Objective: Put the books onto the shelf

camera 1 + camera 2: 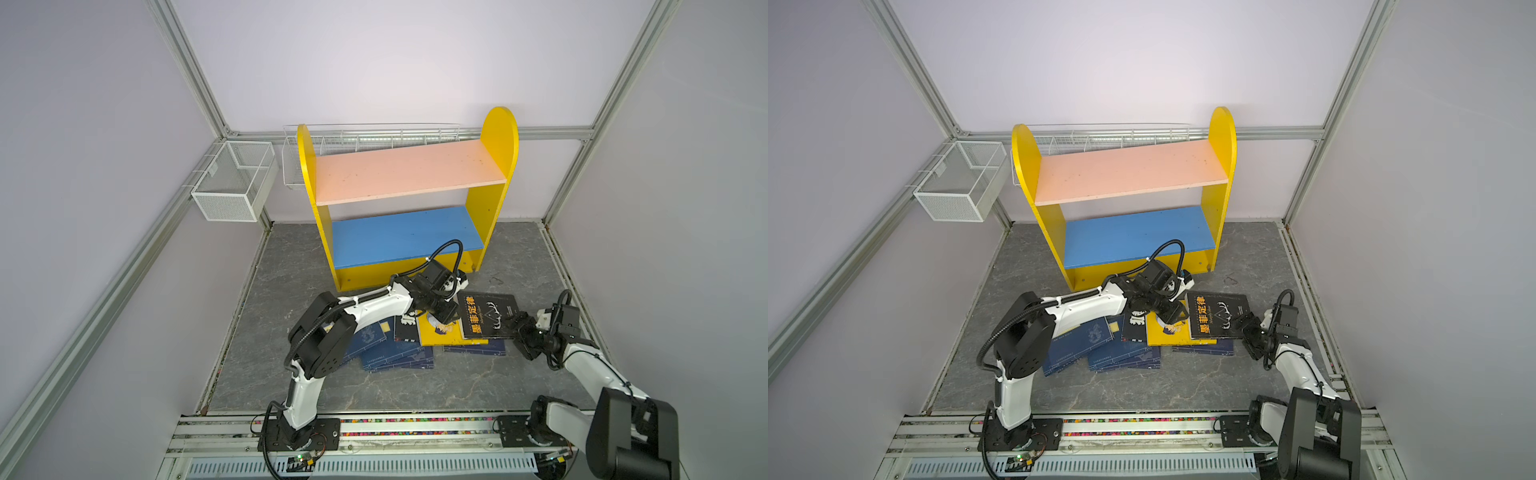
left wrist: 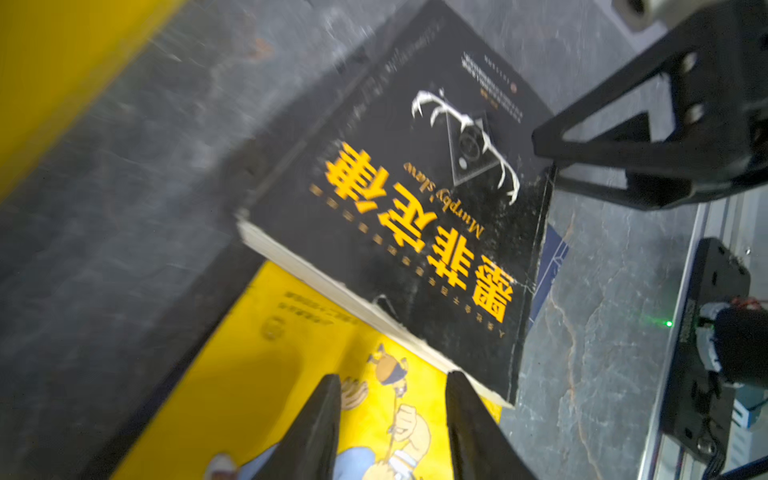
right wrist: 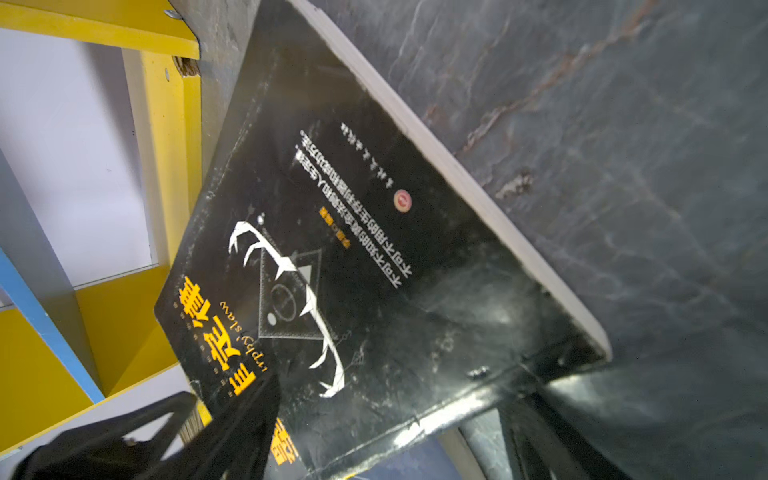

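— Where was the black Murphy's-law book (image 1: 488, 316)?
— It lay flat, cover up, on the yellow book (image 1: 440, 334) and a navy paperback (image 1: 478, 348), between the two sets of jaws. One edge reached in between the right jaws. They stood wide apart, one finger (image 2: 602, 153) over the cover and the other under the edge, holding nothing.
— And the left jaws?
— About half open and empty, hanging above the yellow cover. The black book's page edge was just past their tips.
— How would it handle, do you think?
— It was a thick paperback, so I'd guess stiff enough to lift by one edge, with some heft. The scuffed glossy cover looked slippery. I'd bite deep over the edge between the right jaws, near its middle and not the corner, or it could swing.
— The shelf (image 1: 500, 137)?
— Beyond the left jaws, upright on the bench (image 1: 374, 390), with no book on its pink or blue board. The other navy paperbacks (image 1: 395, 357) lay behind the left jaws, under that arm.
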`<control>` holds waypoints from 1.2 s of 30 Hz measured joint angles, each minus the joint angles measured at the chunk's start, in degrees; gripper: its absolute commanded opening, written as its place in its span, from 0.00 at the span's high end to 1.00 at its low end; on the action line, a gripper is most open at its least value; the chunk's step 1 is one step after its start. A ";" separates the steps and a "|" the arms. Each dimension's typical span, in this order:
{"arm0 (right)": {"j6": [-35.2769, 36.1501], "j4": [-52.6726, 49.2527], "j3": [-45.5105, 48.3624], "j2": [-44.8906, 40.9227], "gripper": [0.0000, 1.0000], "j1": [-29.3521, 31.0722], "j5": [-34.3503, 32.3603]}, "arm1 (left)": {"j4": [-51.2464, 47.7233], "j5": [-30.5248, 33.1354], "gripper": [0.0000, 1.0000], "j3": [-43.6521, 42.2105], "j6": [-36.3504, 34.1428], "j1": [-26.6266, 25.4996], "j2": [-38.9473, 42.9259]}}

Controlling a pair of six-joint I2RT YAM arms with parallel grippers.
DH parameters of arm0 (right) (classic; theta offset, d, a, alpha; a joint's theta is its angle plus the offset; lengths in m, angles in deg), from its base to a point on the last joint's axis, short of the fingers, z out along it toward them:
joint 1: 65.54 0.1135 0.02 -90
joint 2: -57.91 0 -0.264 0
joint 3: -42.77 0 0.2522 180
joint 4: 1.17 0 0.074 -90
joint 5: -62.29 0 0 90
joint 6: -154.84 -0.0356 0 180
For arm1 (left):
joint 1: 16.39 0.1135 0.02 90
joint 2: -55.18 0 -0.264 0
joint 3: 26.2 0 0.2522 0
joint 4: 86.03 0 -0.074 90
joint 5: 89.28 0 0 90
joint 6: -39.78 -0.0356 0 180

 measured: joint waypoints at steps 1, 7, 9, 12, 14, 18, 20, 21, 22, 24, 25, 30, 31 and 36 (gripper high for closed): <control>0.13 0.68 -0.13 0.61 0.15 0.00 0.20 | 0.24 1.14 0.52 1.77 0.22 0.63 0.04; 0.76 3.87 -0.68 3.15 0.15 0.00 1.27 | 4.63 9.53 0.53 13.53 1.66 1.22 -6.25; 0.92 4.42 -0.70 3.50 0.15 0.00 1.57 | 6.12 11.32 0.54 14.64 1.70 0.81 -8.63; 1.22 4.96 -0.70 3.82 0.16 0.00 1.99 | 6.45 12.02 0.54 15.02 1.66 -0.28 -12.15; 1.22 5.44 -0.70 4.04 0.16 0.00 2.32 | 6.12 12.20 0.56 15.02 1.42 -1.29 -13.92; 1.22 6.49 -0.68 4.63 0.18 0.00 3.28 | 4.50 12.31 0.61 15.02 0.20 -3.69 -15.61; 1.16 7.26 -0.46 4.87 0.20 0.02 3.67 | 3.76 11.74 0.64 15.02 -0.17 -4.39 -15.61; 1.14 7.61 -0.33 4.90 0.22 0.02 3.91 | 3.39 11.52 0.65 15.06 -0.33 -4.66 -15.63; 0.94 8.00 -0.17 4.90 0.26 0.02 4.20 | 2.99 11.28 0.65 15.06 -0.42 -4.83 -15.63; 0.37 8.50 0.13 4.87 0.31 0.15 4.66 | 2.51 10.84 0.66 15.06 -0.50 -4.87 -15.63; 0.13 8.74 0.15 4.85 0.34 0.31 4.72 | 2.38 10.56 0.67 15.06 -0.52 -4.87 -15.63; -0.17 8.81 -0.11 1.97 0.46 1.66 4.33 | 3.52 10.10 0.68 13.81 -0.46 -4.33 -15.56; 0.04 8.46 -0.42 0.83 0.47 1.97 4.02 | 3.93 10.08 0.68 13.60 -0.44 -4.20 -15.56; 0.44 8.79 -2.01 -2.80 0.54 3.67 3.04 | 5.53 9.53 0.70 12.26 -0.17 -3.63 -15.10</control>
